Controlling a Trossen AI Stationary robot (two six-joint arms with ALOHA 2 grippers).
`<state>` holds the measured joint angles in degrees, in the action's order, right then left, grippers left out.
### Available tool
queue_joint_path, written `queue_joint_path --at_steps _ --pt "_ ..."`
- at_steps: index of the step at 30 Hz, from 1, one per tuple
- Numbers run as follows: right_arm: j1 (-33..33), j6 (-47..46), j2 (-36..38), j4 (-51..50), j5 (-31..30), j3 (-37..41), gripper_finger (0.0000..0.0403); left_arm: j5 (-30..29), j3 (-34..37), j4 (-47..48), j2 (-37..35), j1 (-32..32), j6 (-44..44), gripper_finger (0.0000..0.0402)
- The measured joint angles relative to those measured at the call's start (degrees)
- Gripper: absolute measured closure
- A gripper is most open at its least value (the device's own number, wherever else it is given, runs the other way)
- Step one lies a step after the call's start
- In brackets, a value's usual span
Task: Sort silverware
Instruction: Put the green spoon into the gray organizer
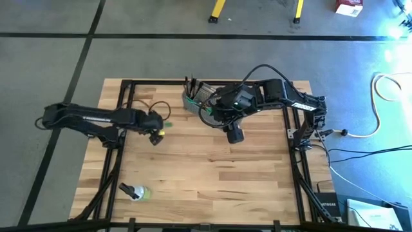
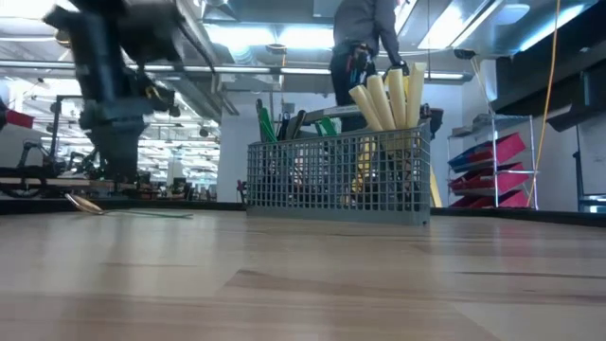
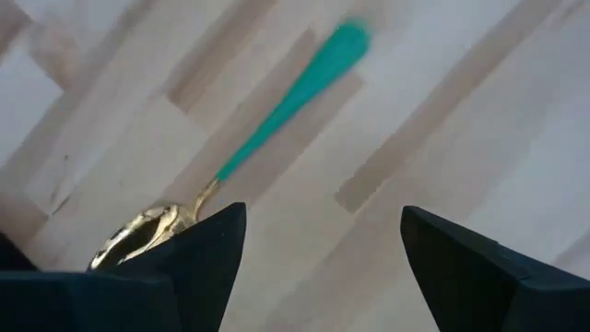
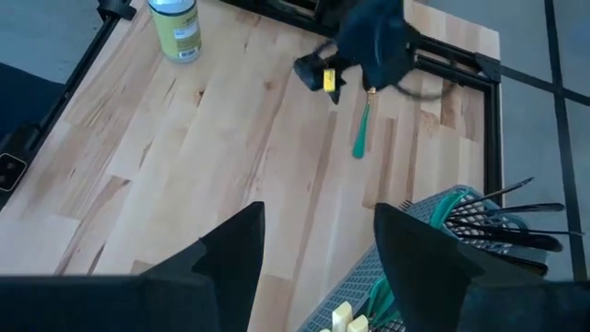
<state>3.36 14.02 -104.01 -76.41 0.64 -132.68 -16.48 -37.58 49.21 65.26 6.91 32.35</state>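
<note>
A spoon with a gold bowl (image 3: 138, 235) and a teal handle (image 3: 295, 92) lies flat on the wooden table. My left gripper (image 3: 323, 217) hangs open above it, and one finger hides part of the bowl. In the high view my left gripper (image 1: 156, 134) is left of centre, with the spoon's handle (image 1: 168, 124) beside it. A grey wire mesh basket (image 2: 336, 175) stands at the far middle and holds cream-handled knives (image 2: 388, 95), dark forks (image 4: 516, 221) and green-handled pieces (image 2: 265, 123), all upright. My right gripper (image 1: 235, 135) stands open, raised near the basket.
A small bottle with a yellow-green label (image 1: 135, 191) stands near the table's front left. The black frame rails (image 1: 122, 116) run along the table's left and right sides. A person (image 2: 365, 38) stands beyond the table, behind the basket. Bare wood (image 1: 212, 174) lies between the arms and the near edge.
</note>
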Motion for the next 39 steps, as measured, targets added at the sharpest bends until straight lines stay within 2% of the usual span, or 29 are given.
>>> queue_joint_path --at_steps 5,10,20,27,34,39 --pt "0.00 0.00 0.00 -0.04 0.02 0.00 0.0215 5.99 -0.20 -1.00 9.52 7.53 -10.89 0.0126" --pt "0.02 0.02 0.00 -0.16 0.04 0.00 0.0215 5.67 -1.73 -2.26 16.35 11.77 -17.43 0.0126" --pt "0.02 0.00 0.00 -0.51 0.46 0.00 0.0215 6.09 -5.82 -1.23 16.79 17.67 -25.84 0.0126" --pt "0.02 0.00 0.00 -0.47 0.46 0.00 0.0215 10.63 -5.80 -0.37 17.05 25.62 -29.59 0.0128" --pt "0.00 0.00 0.00 -0.83 0.44 0.00 0.0215 12.73 -4.43 -0.18 20.22 26.98 -31.82 0.0187" --pt "0.02 -0.04 0.00 -1.03 0.44 0.02 0.0215 13.17 -4.39 -1.24 22.81 26.35 -33.32 0.0211"
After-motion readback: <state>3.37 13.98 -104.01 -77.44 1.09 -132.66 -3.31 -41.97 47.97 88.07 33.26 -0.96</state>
